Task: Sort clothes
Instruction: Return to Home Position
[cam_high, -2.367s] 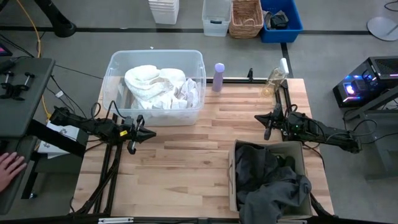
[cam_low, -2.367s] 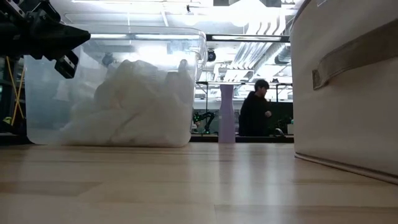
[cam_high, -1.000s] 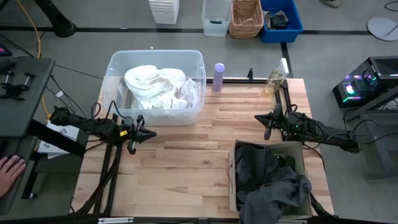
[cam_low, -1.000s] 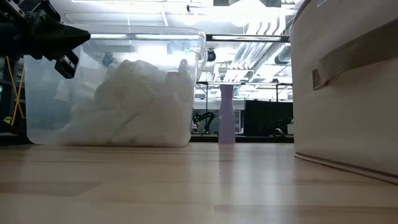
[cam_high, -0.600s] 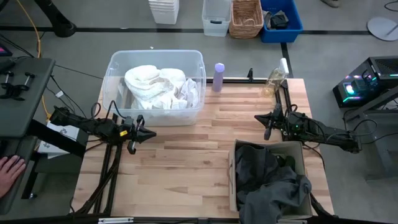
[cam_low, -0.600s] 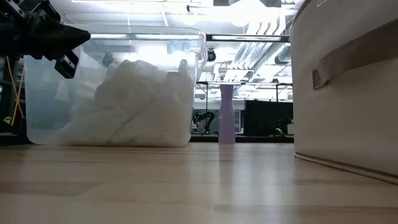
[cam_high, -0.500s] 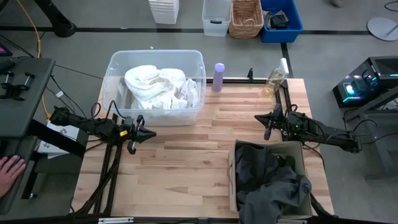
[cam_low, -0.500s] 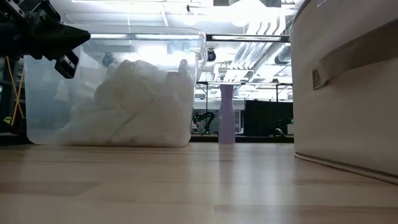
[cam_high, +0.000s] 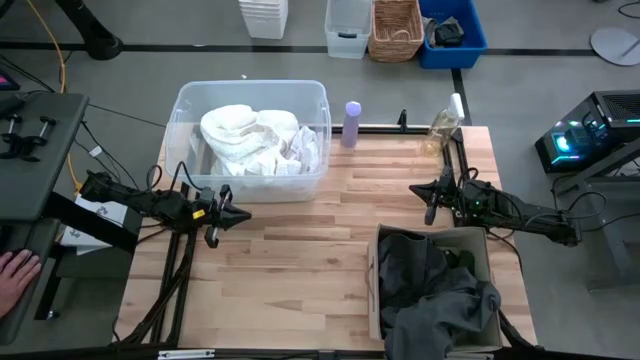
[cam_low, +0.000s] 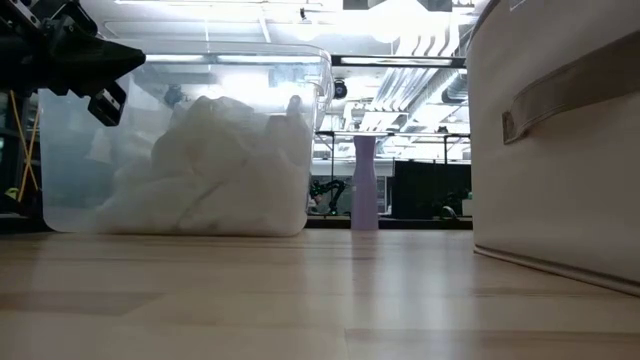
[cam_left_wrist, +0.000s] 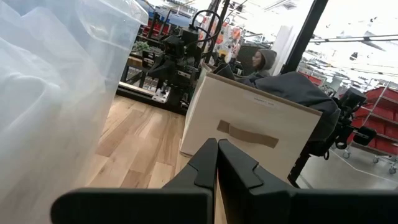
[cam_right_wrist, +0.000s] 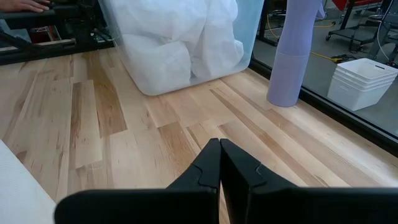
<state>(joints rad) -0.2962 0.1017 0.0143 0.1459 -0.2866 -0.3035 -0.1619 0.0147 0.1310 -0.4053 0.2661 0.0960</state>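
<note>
White and cream clothes (cam_high: 258, 140) lie piled in a clear plastic bin (cam_high: 185, 100) at the table's far left; they also show in the low view (cam_low: 210, 165) and the right wrist view (cam_right_wrist: 180, 37). Dark grey and dark green garments (cam_high: 430, 285) fill a beige fabric box (cam_high: 482, 240) at the near right, one hanging over its near rim. My left gripper (cam_high: 240, 214) is shut and empty, just off the bin's near side. My right gripper (cam_high: 422, 188) is shut and empty, above the table beyond the box's far side. No plaid shirt shows.
A lilac bottle (cam_high: 351, 124) stands at the far edge beside the bin. A clear bottle (cam_high: 440, 130) stands at the far right corner. Bare wood (cam_high: 310, 260) lies between bin and box. A person's hand (cam_high: 12, 272) rests on a stand left of the table.
</note>
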